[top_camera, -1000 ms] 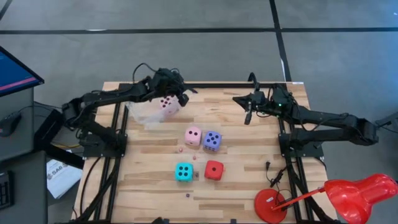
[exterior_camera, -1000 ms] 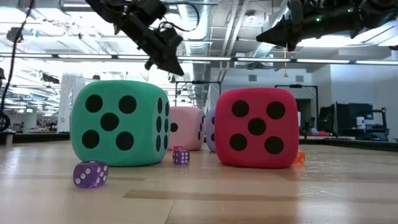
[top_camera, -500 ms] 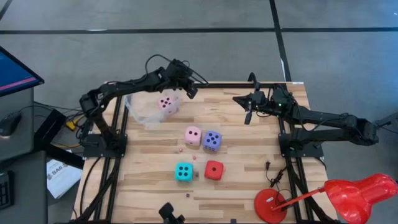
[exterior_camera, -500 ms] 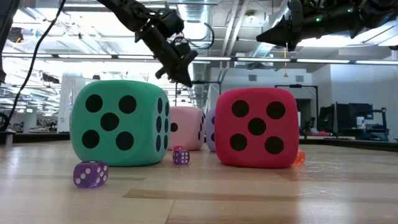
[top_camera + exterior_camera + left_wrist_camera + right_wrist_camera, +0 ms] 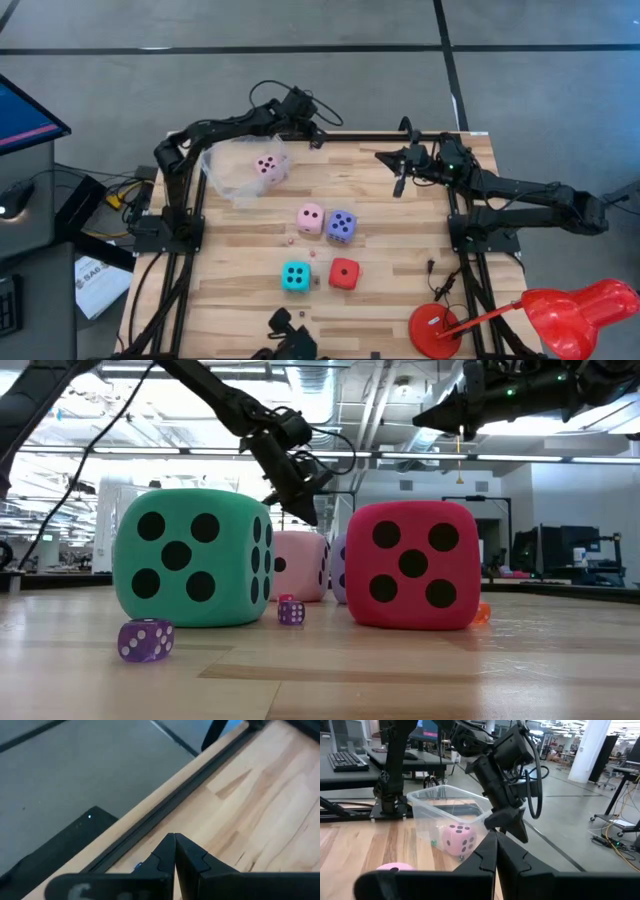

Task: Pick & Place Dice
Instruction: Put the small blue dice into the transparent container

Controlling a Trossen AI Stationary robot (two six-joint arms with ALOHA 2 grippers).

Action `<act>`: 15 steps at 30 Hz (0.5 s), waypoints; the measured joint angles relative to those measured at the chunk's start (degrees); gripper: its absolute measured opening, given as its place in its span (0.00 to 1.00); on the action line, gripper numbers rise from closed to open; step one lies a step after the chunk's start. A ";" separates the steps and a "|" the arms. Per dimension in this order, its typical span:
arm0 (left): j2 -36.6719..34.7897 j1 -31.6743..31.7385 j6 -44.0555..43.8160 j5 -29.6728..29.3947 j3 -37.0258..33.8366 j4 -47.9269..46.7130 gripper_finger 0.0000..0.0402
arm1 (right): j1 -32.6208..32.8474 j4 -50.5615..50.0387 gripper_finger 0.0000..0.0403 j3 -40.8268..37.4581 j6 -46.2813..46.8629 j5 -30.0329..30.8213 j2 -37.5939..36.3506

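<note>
Five dice show. One pale pink die (image 5: pixel 268 165) lies inside the clear tub (image 5: pixel 232 180), on its floor; the right wrist view shows this die (image 5: pixel 458 840) too. The other pink die (image 5: pixel 311 217), the violet-blue die (image 5: pixel 341 226), the cyan die (image 5: pixel 295 276) and the red die (image 5: pixel 344 273) rest on the table. My left gripper (image 5: pixel 318 142) is shut. It hangs over the far edge, right of the tub, with its fingertips (image 5: pixel 174 836) together. My right gripper (image 5: pixel 398 188) is shut and empty, raised over the far right of the table.
Tiny dice lie among the big ones: a purple die (image 5: pixel 145 640), another purple die (image 5: pixel 291 612) and an orange die (image 5: pixel 482 614). A red lamp (image 5: pixel 560 315) stands at the near right corner. A dark object (image 5: pixel 290 335) sits at the near edge. Bare wood (image 5: pixel 400 240) lies right of the dice.
My left gripper has swung from over the tub toward the table's far edge and to the right, away from the tub. The pink die in the tub has stayed where it was. The right arm has kept still.
</note>
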 joint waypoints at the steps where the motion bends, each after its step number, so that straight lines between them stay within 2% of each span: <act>1: 0.83 0.00 0.02 0.00 1.52 -1.37 0.00 | -0.25 0.07 0.00 0.00 0.00 0.00 0.00; 9: 8.69 0.72 1.50 1.09 11.14 -8.46 0.00 | -1.33 1.20 0.00 0.00 -0.04 0.02 0.00; 15: 12.29 0.94 0.74 3.11 13.18 -10.35 0.00 | -1.31 1.63 0.00 0.00 -0.17 0.02 0.00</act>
